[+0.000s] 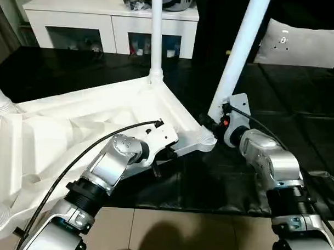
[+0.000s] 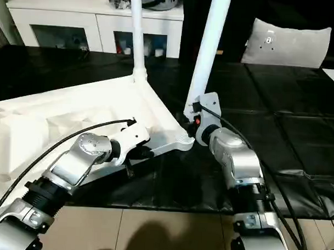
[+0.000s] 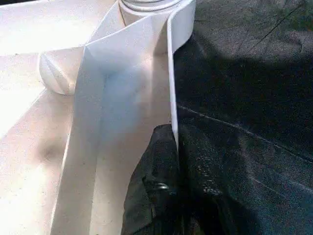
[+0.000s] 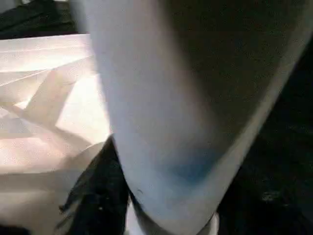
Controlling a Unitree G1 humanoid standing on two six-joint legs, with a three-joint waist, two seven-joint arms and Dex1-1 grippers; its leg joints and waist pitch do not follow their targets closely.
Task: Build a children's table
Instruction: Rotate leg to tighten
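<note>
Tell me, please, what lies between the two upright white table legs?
Bare black mat and a white glass-door cabinet behind, in the left eye view, between upright leg and leaning leg.

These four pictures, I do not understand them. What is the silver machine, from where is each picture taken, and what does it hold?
The silver parts are the two forearms of a humanoid robot that is building a children's table. Two pictures come from a stereo camera on its head, looking down over the arms. The other two come from a camera on each wrist, looking along that gripper's fingers.

The white table top lies upside down on a black mat, so you see its ribbed underside. One leg already stands upright in the far corner.

The left gripper is shut on the table top's near edge, steadying it; the left wrist view shows a black finger against that rim. The right gripper holds a second, leaning leg near its base, at the corner socket.

Behind stands a white cabinet.
</note>
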